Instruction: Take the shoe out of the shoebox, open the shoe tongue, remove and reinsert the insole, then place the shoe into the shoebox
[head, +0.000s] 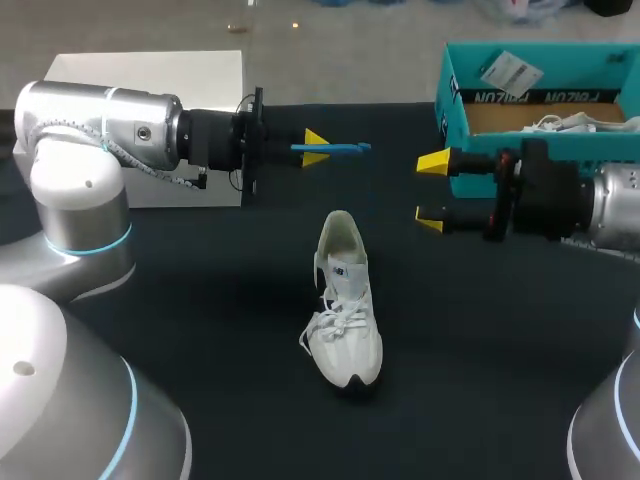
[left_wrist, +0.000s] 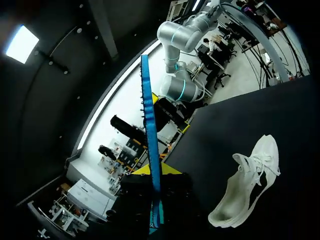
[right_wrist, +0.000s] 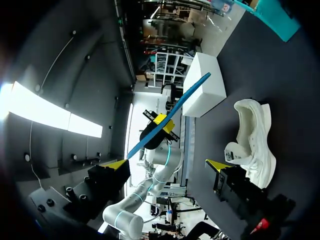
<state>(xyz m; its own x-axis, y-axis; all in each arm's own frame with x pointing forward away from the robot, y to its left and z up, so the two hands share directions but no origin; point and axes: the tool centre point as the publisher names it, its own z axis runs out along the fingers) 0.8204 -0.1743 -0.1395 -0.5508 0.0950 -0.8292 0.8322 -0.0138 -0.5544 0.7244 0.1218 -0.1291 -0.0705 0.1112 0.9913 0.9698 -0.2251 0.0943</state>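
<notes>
The white sneaker (head: 346, 300) has a small label (head: 348, 269) with a logo on its tongue. The teal shoebox (head: 447, 95) has dark print along its inner wall and a white tag (head: 508, 70) at its rim. I leave the words unread.

My left gripper (head: 315, 148) is pinching the blue insole (head: 340, 149). Its jaws press on it from both sides, and the insole sticks straight out ahead of them. My right gripper (head: 432, 190) has its jaws spread wide with nothing in between. The white sneaker stands on its sole on the dark table (head: 200, 330), under the gap between the two sets of jaws, touching neither.

From above, the insole is only a thin blue line, and I can see another white shoe (head: 575, 124) inside the shoebox. No other view shows that. My left wrist view shows the insole (left_wrist: 148, 125) running long ahead of the left gripper (left_wrist: 155, 172), with the sneaker (left_wrist: 247, 182) off to one side. My right wrist view shows the insole (right_wrist: 167, 114) slanting ahead of the right gripper (right_wrist: 167, 164). There the sneaker (right_wrist: 255, 140) lies just past one finger, with a white box (right_wrist: 205, 85) beyond it.

My left arm (head: 110, 130) and right arm (head: 610, 205) both lie level over the table, pointing at each other
</notes>
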